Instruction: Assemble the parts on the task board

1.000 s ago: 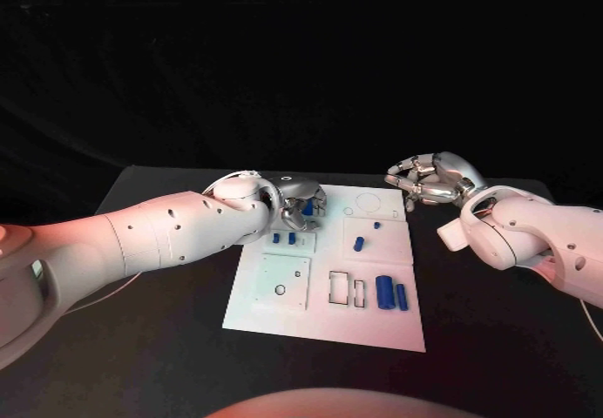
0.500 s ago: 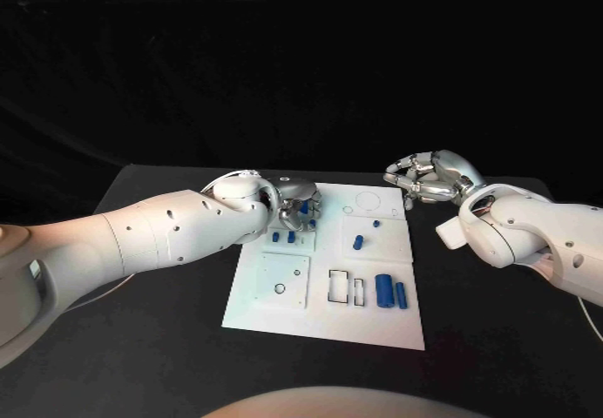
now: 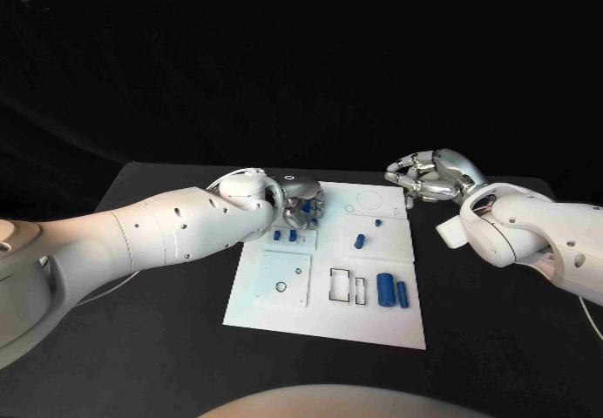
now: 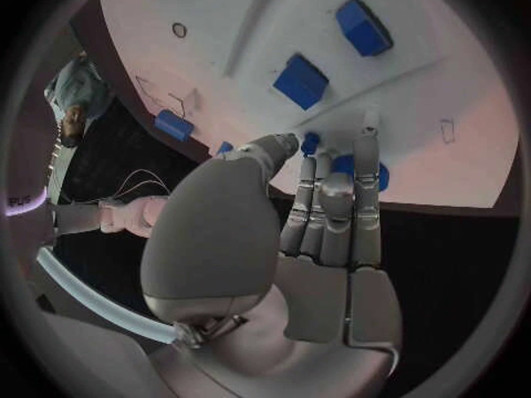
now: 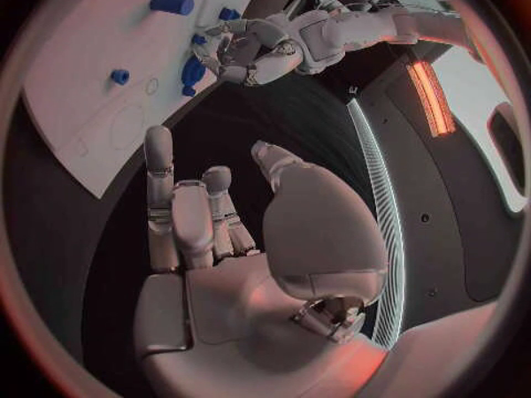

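Observation:
The white task board [image 3: 377, 318] lies mid-table. My left hand [image 3: 298, 207] hovers low over its far left corner, fingers pointing down, just beyond two small blue parts [image 3: 284, 235]. In the left wrist view my left hand [image 4: 321, 221] has its fingers close together and partly curled. A blue part [image 4: 381, 175] shows behind them at the board's [image 4: 442, 80] edge; whether they grip it is unclear. My right hand [image 3: 434, 178] hangs in the air off the far right corner, fingers mostly curled in, holding nothing. From the right wrist, my right hand [image 5: 221, 239] sees the left hand [image 5: 249, 51].
A blue peg [image 3: 358, 242] and a smaller one [image 3: 375, 225] stand mid-board. Two long blue pieces [image 3: 392, 293] lie near the right edge beside dark-outlined rectangular slots [image 3: 339, 287]. Black table [image 3: 151, 348] surrounds the board.

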Motion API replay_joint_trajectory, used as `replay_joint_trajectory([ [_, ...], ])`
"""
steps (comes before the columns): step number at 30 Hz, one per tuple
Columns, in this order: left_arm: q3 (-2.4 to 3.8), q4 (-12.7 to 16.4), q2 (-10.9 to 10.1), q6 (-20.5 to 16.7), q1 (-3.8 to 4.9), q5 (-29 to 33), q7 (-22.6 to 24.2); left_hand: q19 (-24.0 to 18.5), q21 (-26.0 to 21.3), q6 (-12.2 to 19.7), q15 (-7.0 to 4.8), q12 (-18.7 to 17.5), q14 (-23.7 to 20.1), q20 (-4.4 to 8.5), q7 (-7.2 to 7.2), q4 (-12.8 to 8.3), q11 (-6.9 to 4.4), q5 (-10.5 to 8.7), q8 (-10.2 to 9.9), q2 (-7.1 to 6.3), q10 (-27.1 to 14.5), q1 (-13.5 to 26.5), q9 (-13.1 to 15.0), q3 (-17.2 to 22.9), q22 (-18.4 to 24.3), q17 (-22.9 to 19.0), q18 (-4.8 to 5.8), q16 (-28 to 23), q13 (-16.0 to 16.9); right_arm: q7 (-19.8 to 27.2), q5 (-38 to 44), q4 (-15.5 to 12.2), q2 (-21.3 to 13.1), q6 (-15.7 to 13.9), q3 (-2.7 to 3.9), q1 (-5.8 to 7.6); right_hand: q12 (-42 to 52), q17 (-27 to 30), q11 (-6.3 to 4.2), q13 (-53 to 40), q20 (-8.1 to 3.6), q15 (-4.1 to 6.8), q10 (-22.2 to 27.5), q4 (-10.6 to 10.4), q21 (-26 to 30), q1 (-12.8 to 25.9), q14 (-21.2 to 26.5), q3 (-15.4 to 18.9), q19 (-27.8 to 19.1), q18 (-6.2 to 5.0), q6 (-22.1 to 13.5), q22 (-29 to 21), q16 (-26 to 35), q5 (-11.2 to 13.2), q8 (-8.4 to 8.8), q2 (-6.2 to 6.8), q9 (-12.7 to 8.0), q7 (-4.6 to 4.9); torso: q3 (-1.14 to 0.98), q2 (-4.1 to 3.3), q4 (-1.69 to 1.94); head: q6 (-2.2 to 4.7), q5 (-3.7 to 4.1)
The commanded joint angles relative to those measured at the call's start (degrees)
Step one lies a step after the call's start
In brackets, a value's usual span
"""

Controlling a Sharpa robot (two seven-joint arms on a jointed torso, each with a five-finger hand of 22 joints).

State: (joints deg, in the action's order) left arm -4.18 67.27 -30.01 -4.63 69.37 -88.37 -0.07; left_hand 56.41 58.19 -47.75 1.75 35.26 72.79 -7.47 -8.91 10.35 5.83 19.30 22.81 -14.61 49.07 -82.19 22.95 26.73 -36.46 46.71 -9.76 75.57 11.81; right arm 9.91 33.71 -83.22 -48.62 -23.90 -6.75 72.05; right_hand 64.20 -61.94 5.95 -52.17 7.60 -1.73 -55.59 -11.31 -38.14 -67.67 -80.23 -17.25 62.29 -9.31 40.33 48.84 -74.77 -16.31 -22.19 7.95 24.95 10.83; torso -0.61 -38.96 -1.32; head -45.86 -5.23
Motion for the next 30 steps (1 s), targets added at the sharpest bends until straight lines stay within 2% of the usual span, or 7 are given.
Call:
replay_joint_trajectory([
  [1,0.02,-0.2,0.4,0.7,-0.02,-0.5,0.1,0.1,0.4,-0.4,-0.05,0.1,0.5,0.19,-0.03,-0.1,-0.07,-0.01,-0.4,0.45,0.5,-0.5,-0.2,0.5,-0.1,0.1,-0.83,0.3,-0.2,0.4,0.2,0.0,0.1,0.8,0.0,-0.06,-0.2,0.0,0.12,0.1,-0.01,0.03,0.3,-0.3,0.2,-0.6,0.5,0.0,-0.5,-1.09,-0.4,-0.1,0.2,-0.4,-0.24,0.12,0.1,-0.02,-0.05,0.04,-0.09,-0.05,-0.07],
  [10,0.02,-0.6,0.6,1.8,-0.03,-0.6,-0.3,2.0,3.3,-2.9,-0.86,-0.6,2.8,0.65,0.47,-1.2,-0.93,-0.11,-0.7,1.33,3.9,-1.5,-1.1,2.0,-3.6,3.1,-0.33,2.2,-1.1,0.3,0.3,0.1,0.1,0.9,0.0,-0.08,-0.2,0.0,0.11,0.1,-0.01,0.03,0.3,-0.3,0.3,-0.6,0.5,0.0,-0.5,-1.09,-0.4,-0.1,0.3,-0.4,-0.3,0.08,0.1,-0.03,-0.17,0.07,-0.09,-0.15,0.01],
  [15,0.03,-0.7,0.6,3.2,-0.03,-1.7,-1.5,3.1,4.7,-3.1,-0.94,-1.2,3.7,0.81,0.44,-2.0,-0.98,-0.24,-1.2,1.09,4.4,-1.8,-1.5,2.5,-5.5,4.5,-0.01,2.9,-1.6,0.3,0.3,0.0,0.0,0.9,0.0,-0.08,-0.1,0.0,0.1,0.1,0.0,0.03,0.3,-0.3,0.3,-0.6,0.5,0.0,-0.5,-1.1,-0.3,-0.1,0.3,-0.4,-0.39,0.06,0.1,-0.04,-0.16,0.01,-0.13,-0.17,0.08],
  [21,0.03,-0.9,0.7,3.8,-0.04,-2.2,-2.3,2.9,5.0,-2.7,-0.79,-2.2,3.8,0.83,0.29,-2.3,-0.75,-0.31,-1.9,0.79,4.1,-1.4,-2.0,2.6,-5.5,4.1,-0.03,3.0,-2.0,0.3,0.3,-0.1,0.0,0.8,0.0,-0.08,-0.1,0.0,0.1,0.1,0.0,0.03,0.3,-0.3,0.3,-0.6,0.5,0.0,-0.5,-1.1,-0.3,-0.1,0.3,-0.4,-0.39,0.06,0.1,-0.04,-0.17,0.04,-0.19,-0.22,0.18],
  [30,0.02,-1.0,0.9,4.2,-0.21,-2.2,-2.0,2.7,5.2,-2.1,-0.61,-3.2,3.6,0.64,0.13,-2.5,-0.53,-0.29,-3.0,0.79,3.8,-0.9,-2.6,3.0,-5.7,3.5,0.0,3.0,-2.6,0.3,0.3,-0.2,-0.1,0.8,0.0,-0.09,-0.1,0.0,0.1,0.1,0.0,0.03,0.3,-0.3,0.3,-0.6,0.5,0.0,-0.5,-1.1,-0.3,-0.1,0.3,-0.4,-0.39,0.06,0.1,-0.04,-0.16,0.04,-0.05,-0.28,0.35],
])
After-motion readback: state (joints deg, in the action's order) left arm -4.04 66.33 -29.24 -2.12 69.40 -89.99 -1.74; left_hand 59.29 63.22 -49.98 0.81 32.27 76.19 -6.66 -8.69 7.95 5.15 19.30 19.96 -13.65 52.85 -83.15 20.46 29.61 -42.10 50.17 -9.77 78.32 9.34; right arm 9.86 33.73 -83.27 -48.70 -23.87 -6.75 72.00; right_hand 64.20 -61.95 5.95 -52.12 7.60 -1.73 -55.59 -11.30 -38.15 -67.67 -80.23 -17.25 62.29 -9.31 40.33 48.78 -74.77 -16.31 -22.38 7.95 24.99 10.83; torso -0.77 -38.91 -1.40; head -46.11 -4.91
